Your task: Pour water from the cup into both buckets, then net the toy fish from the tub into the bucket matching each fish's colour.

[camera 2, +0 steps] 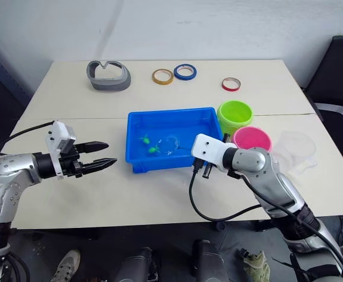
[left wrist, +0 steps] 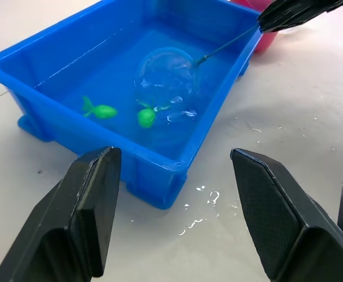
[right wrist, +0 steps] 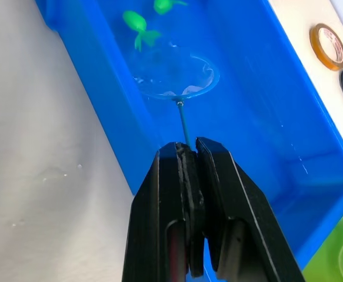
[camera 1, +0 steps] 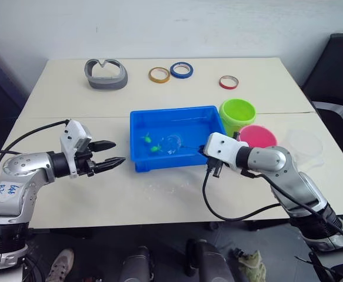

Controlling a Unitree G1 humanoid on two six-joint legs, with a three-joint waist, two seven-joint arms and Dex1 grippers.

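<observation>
The blue tub (camera 1: 171, 110) sits mid-table with water in it and two green toy fish (camera 1: 147, 139) (camera 1: 155, 149) near its left end. My right gripper (right wrist: 187, 150) is shut on the thin handle of the net (right wrist: 177, 76). The net's hoop lies in the water just right of the fish (left wrist: 146, 116). My left gripper (camera 1: 113, 152) hovers open to the left of the tub's front corner, holding nothing. The lime green bucket (camera 1: 237, 115) and the pink bucket (camera 1: 257, 137) stand at the tub's right end. The clear cup (camera 1: 304, 144) stands further right.
A grey curved holder (camera 1: 106, 74) and three tape rings, yellow (camera 1: 159, 74), blue (camera 1: 182, 70) and red (camera 1: 229, 82), lie at the back of the table. Water drops (left wrist: 203, 205) dot the table before the tub. A black chair (camera 1: 336, 64) stands at the right.
</observation>
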